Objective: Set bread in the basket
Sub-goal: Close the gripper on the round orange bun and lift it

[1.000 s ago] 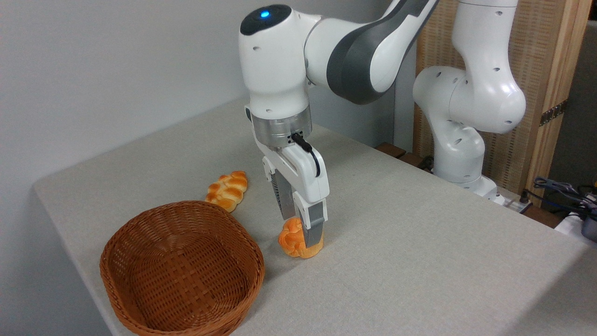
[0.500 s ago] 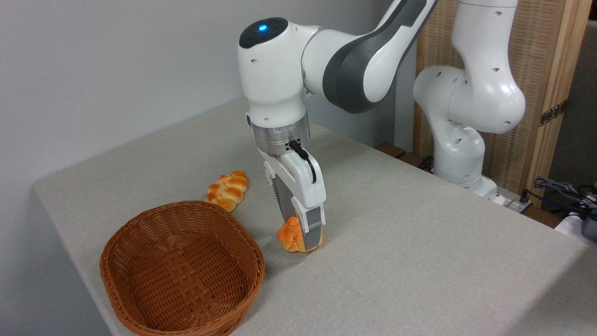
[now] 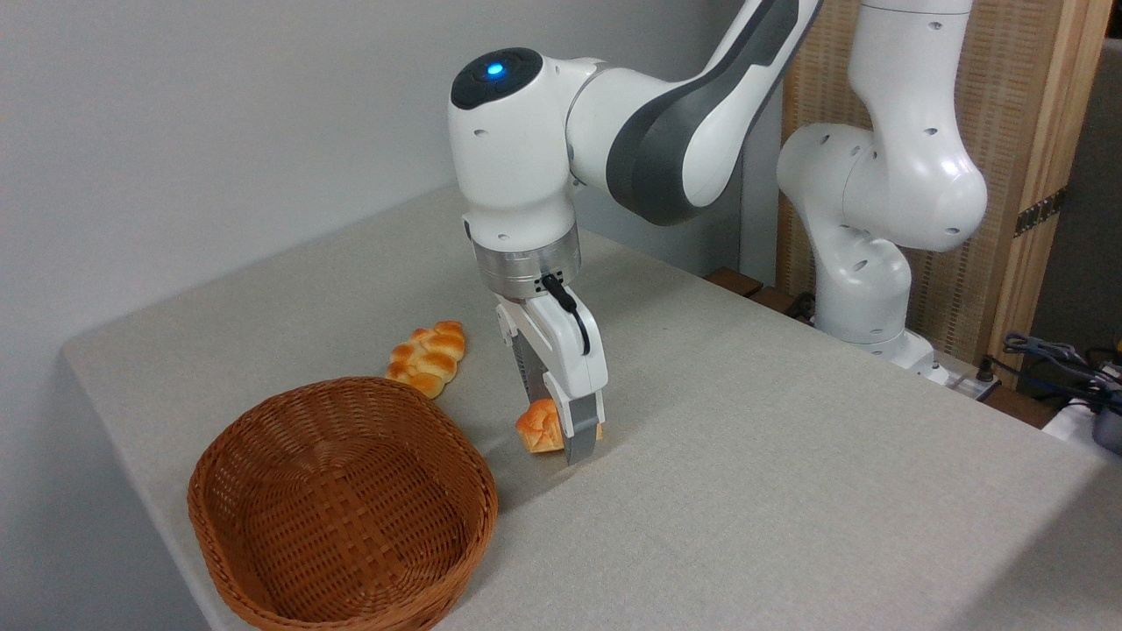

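We see the end effector (image 3: 568,443) at the centre of the frame, pointing down, its fingers starting to close on the bread (image 3: 541,428). The near grey finger covers the bun's right half, so only its left part shows. The bun has a shadow under it, though we cannot say for certain whether it has left the table (image 3: 789,456).

We judge the pick-up under way and the carry still to come: the bread is just to the right of the basket (image 3: 342,504), which sits empty in the lower left, its rim near the bun but apart from it. What is left is to finish the pick-up, raise it over the rim, move it left and let it go inside.

The bun is chunky and nearly round, so we cannot name a long axis; its knotted face looks toward the left.

The braided loaf (image 3: 428,357) lies behind the basket, untouched.
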`<act>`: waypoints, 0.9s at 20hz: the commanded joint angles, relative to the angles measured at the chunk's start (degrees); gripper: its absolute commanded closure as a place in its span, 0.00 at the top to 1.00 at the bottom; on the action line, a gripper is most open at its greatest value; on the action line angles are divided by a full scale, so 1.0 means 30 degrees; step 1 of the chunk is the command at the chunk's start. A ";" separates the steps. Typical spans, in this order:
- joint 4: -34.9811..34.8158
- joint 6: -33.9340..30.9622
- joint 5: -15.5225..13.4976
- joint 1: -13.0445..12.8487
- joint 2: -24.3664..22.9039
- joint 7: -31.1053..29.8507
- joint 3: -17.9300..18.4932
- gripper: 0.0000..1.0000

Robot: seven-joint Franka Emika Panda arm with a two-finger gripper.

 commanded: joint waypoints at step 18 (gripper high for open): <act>0.5199 -0.4340 -0.2427 0.0007 0.1000 0.0414 0.0213 0.36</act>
